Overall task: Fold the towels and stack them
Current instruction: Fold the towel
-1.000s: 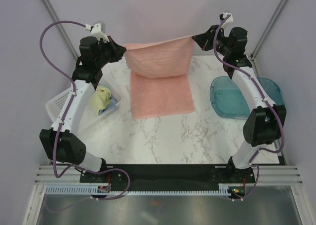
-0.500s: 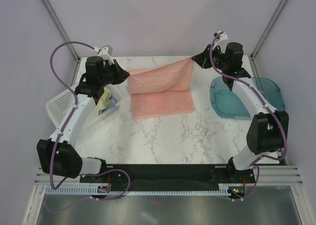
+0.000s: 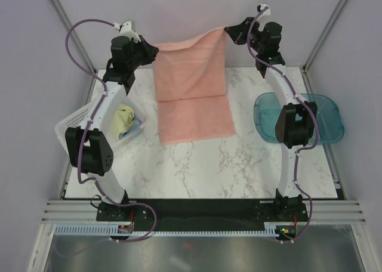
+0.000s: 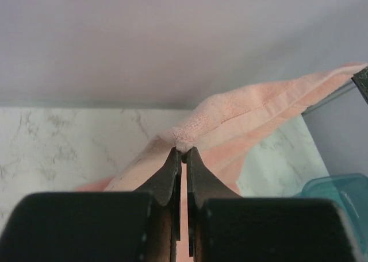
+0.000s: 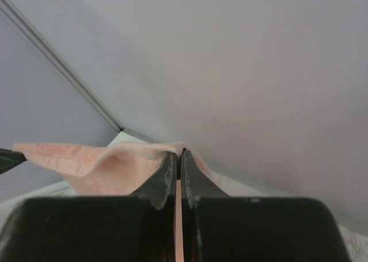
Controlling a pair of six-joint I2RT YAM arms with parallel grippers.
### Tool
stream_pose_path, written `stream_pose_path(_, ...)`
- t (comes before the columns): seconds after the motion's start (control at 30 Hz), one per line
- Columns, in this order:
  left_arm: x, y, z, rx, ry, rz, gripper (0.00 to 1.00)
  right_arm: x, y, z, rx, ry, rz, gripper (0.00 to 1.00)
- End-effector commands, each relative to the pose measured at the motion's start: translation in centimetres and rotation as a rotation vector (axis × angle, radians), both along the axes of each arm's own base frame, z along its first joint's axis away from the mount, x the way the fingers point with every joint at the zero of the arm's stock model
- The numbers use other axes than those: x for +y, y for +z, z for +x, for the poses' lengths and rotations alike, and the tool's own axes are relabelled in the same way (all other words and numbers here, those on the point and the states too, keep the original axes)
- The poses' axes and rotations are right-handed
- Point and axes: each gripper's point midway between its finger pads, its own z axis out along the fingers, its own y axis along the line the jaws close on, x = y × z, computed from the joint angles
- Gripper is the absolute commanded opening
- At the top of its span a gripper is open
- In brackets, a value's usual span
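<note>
The salmon-pink towel hangs stretched between both grippers high at the back of the table, its lower part lying flat on the marble. My left gripper is shut on its left top corner, which shows pinched in the left wrist view. My right gripper is shut on the right top corner, seen in the right wrist view. A pale-yellow towel lies in the basket. The blue-grey towel lies beside it.
A white perforated basket stands at the left edge. A teal translucent tray lies at the right, partly under the right arm; its corner shows in the left wrist view. Grey walls close the back and sides.
Both grippers sank slightly and moved toward the back, carrying the towel's top edge with them. The hanging fold drew taut and longer.
</note>
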Motion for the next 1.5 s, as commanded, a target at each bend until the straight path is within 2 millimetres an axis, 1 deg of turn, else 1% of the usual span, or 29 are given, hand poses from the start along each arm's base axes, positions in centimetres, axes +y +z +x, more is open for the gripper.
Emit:
stream_pose_path(0.0, 0.3, 9.1, 0.9, -0.282, 0.028, -0.059, 0.02, 0.3, 10.8, -1.3, -0.270, 0.016, 0.081, 0.00)
stream_pose_path(0.13, 0.4, 9.3, -0.6, -0.328, 0.023, -0.011, 0.02, 0.4, 11.9, -2.0, -0.318, 0.019, 0.064, 0.00)
stream_pose_path(0.17, 0.5, 7.8, -0.9, -0.310, 0.026, 0.022, 0.02, 0.5, 10.1, -1.8, -0.281, 0.021, 0.051, 0.00)
stream_pose_path(0.2, 0.8, 8.6, -2.0, -0.333, 0.037, 0.032, 0.02, 0.6, 9.3, -2.1, -0.275, 0.027, 0.038, 0.00)
stream_pose_path(0.23, 0.9, 8.1, -2.4, -0.332, 0.035, 0.046, 0.02, 0.5, 9.7, -3.1, -0.287, 0.036, 0.030, 0.00)
stream_pose_path(0.27, 0.8, 7.4, -2.8, -0.314, 0.027, 0.048, 0.02, 0.8, 6.2, -3.0, -0.214, 0.050, 0.011, 0.00)
stream_pose_path(0.3, 0.2, 5.0, -3.5, -0.262, -0.014, 0.051, 0.02, 0.7, 4.7, -3.2, -0.190, 0.053, -0.015, 0.00)
stream_pose_path(0.33, 0.0, 4.3, -4.5, -0.244, -0.031, 0.046, 0.02, 0.6, 4.4, -4.2, -0.176, 0.055, -0.025, 0.00)
stream_pose_path(0.37, -0.3, 2.8, -5.1, -0.214, -0.038, 0.046, 0.02, 0.8, -0.1, -4.8, -0.085, 0.079, -0.044, 0.00)
stream_pose_path(0.4, -0.9, -1.2, -6.0, -0.137, -0.055, 0.054, 0.02, 0.8, -1.6, -5.4, -0.054, 0.082, -0.055, 0.00)
stream_pose_path(0.43, -1.0, -2.1, -6.8, -0.116, -0.058, 0.047, 0.02, 0.5, -2.4, -6.3, -0.039, 0.074, -0.083, 0.00)
stream_pose_path(0.47, -1.2, -5.2, -7.7, -0.052, -0.064, 0.047, 0.02, 0.1, -6.7, -7.2, 0.052, 0.067, -0.104, 0.00)
stream_pose_path(0.5, -1.6, -6.4, -8.4, -0.023, -0.082, 0.034, 0.02, -0.2, -8.3, -7.8, 0.083, 0.056, -0.116, 0.00)
stream_pose_path(0.53, -1.9, -7.2, -9.0, -0.005, -0.095, 0.032, 0.02, -0.5, -8.9, -8.7, 0.094, 0.049, -0.131, 0.00)
stream_pose_path(0.57, -2.3, -9.2, -10.3, 0.047, -0.110, 0.043, 0.02, -0.7, -11.7, -9.7, 0.160, 0.050, -0.145, 0.00)
stream_pose_path(0.63, -2.4, -11.0, -11.3, 0.101, -0.106, 0.054, 0.02, -0.9, -14.0, -11.0, 0.240, 0.057, -0.170, 0.00)
stream_pose_path(0.67, -2.4, -12.8, -12.3, 0.154, -0.110, 0.063, 0.02, -0.9, -15.4, -11.7, 0.280, 0.064, -0.184, 0.00)
stream_pose_path(0.73, -2.6, -14.3, -13.4, 0.192, -0.129, 0.064, 0.02, -1.2, -16.3, -13.1, 0.323, 0.065, -0.205, 0.00)
stream_pose_path(0.77, -3.0, -15.7, -14.4, 0.224, -0.146, 0.070, 0.02, -1.4, -17.8, -14.0, 0.355, 0.065, -0.222, 0.00)
stream_pose_path(0.83, -3.3, -16.3, -15.5, 0.238, -0.162, 0.080, 0.02, -1.8, -18.1, -15.1, 0.369, 0.060, -0.242, 0.00)
stream_pose_path(0.87, -3.6, -17.1, -16.2, 0.252, -0.170, 0.091, 0.02, -1.9, -19.2, -16.0, 0.384, 0.071, -0.266, 0.00)
stream_pose_path(0.97, -3.8, -17.8, -17.2, 0.264, -0.178, 0.122, 0.02, -2.1, -20.7, -17.8, 0.424, 0.081, -0.310, 0.00)
stream_pose_path(1.03, -3.6, -18.8, -17.8, 0.298, -0.161, 0.172, 0.02, -2.3, -20.7, -18.6, 0.419, 0.084, -0.320, 0.00)
stream_pose_path(1.07, -4.1, -19.1, -18.1, 0.307, -0.167, 0.192, 0.02, -2.5, -21.1, -19.1, 0.428, 0.081, -0.330, 0.00)
stream_pose_path(1.1, -3.8, -19.1, -18.0, 0.306, -0.138, 0.214, 0.02, -2.4, -20.9, -19.4, 0.417, 0.082, -0.348, 0.00)
stream_pose_path(1.17, -3.8, -20.1, -19.0, 0.345, -0.133, 0.241, 0.02, -2.9, -21.1, -19.6, 0.430, 0.057, -0.375, 0.00)
stream_pose_path(1.33, -2.5, -20.6, -19.9, 0.369, -0.056, 0.242, 0.02, -3.2, -20.7, -20.6, 0.431, 0.031, -0.408, 0.00)
stream_pose_path(1.43, -1.7, -22.0, -20.8, 0.420, -0.023, 0.255, 0.02, -3.4, -22.4, -21.7, 0.467, 0.016, -0.438, 0.00)
stream_pose_path(1.47, -1.5, -22.8, -21.3, 0.442, -0.015, 0.265, 0.02, -3.3, -23.4, -22.5, 0.492, 0.022, -0.442, 0.01)
